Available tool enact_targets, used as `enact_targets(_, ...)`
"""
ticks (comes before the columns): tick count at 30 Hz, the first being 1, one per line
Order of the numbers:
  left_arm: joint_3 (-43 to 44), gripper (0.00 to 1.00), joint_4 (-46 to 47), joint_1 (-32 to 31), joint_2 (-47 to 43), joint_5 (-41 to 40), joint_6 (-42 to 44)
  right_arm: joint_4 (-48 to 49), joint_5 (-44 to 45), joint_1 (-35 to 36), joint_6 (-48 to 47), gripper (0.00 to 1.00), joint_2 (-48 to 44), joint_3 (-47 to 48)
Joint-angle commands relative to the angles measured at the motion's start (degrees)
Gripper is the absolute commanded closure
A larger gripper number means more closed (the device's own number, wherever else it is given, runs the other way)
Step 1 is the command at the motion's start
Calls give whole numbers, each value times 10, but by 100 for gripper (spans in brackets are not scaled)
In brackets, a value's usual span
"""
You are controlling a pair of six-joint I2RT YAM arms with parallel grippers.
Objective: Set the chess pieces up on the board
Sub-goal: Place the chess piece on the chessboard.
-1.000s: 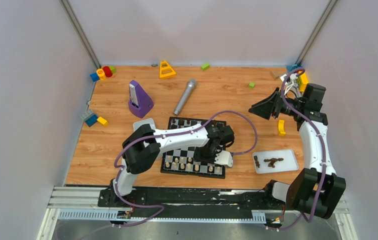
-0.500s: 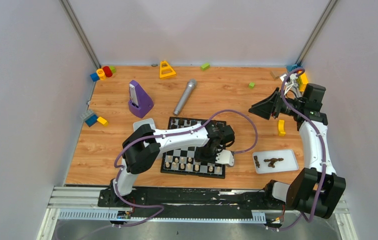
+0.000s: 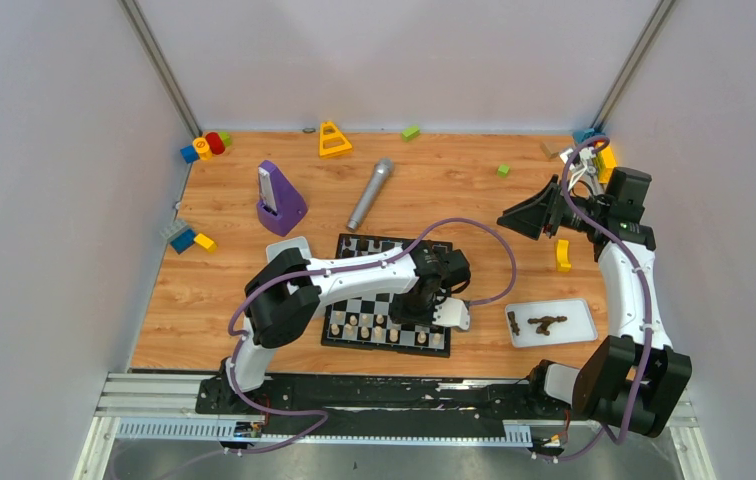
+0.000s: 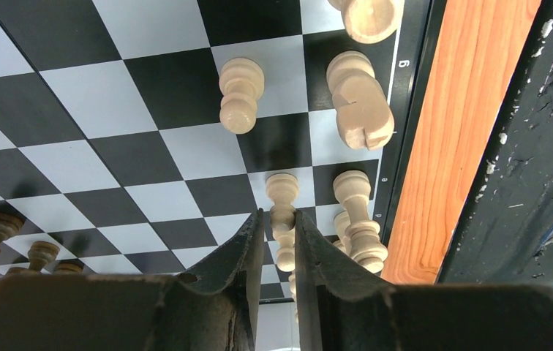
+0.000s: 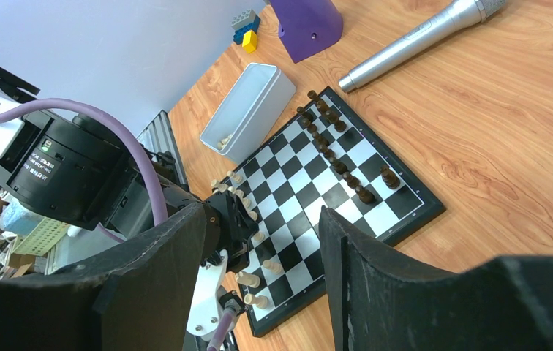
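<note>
**Slightly open at the corner**

On the wooden counter [image 3: 474,190], by its near edge: chessboard [image 3: 366,303]. Up by the counter's right edge: right gripper [image 5: 262,212], jaws wide apart. Over the chessboard's near right corner: left gripper [image 4: 279,214], jaws slightly open around a pale pawn [image 4: 282,186].

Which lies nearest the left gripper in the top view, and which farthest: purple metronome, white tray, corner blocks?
From the left gripper, slightly open around a light pawn:
1. White tray, to its right.
2. Purple metronome, beyond the board, left.
3. Corner blocks, far-left corner.
</note>
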Motion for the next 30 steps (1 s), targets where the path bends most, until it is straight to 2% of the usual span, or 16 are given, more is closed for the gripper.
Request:
enact_targets(1,11,71,3,-5,-14,-6,-1,2,-21,-2,-16,41,3,1)
enact_targets(10,0,80,-14,-5,-16,1,4,2,-21,-3,-16,41,5,1)
enact_targets(17,0,80,-21,-5,-18,8,7,1,-20,-3,-16,41,5,1)
enact_targets(26,5,79,-28,-5,-15,8,9,1,-21,-3,-17,41,6,1)
enact_targets(30,9,72,-21,-5,-14,4,5,1,-21,-3,-16,41,6,1)
